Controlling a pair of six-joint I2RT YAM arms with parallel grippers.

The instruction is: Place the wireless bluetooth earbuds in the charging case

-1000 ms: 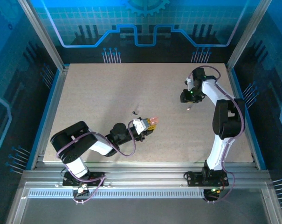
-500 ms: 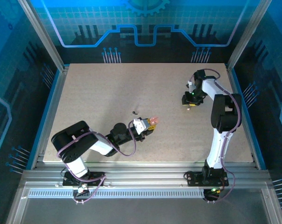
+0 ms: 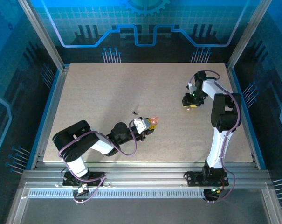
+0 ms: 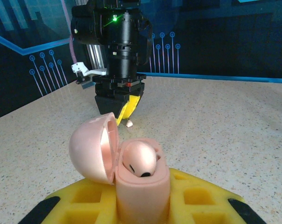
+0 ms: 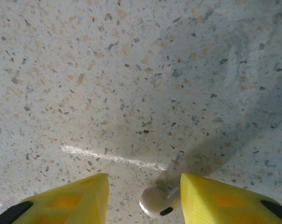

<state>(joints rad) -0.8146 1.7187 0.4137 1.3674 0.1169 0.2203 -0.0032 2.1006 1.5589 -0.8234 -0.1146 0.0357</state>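
A glossy pink, egg-shaped charging case (image 4: pixel 141 189), its lid open and one rounded seated earbud (image 4: pixel 140 160) inside, is clamped by the left gripper (image 4: pixel 143 207). One pale earbud (image 5: pixel 155 202), stemmed, is straddled on the speckled table (image 5: pixel 131 70) by the right gripper (image 5: pixel 144 192), its yellow fingers (image 5: pixel 222 201) parted.

The table (image 3: pixel 108 88) is a pale beige slab, finely speckled, with an aluminium frame (image 3: pixel 131 172) along its near edge. Little lies on it. Just left of the middle, one tiny dark object sits, too small to tell what it is. Toward the far right, a pale earbud (image 5: pixel 155 204) lies on its side on the bare surface, with a dark spot near its stem. A thin bright streak (image 5: pixel 108 157) crosses the tabletop just beside it.
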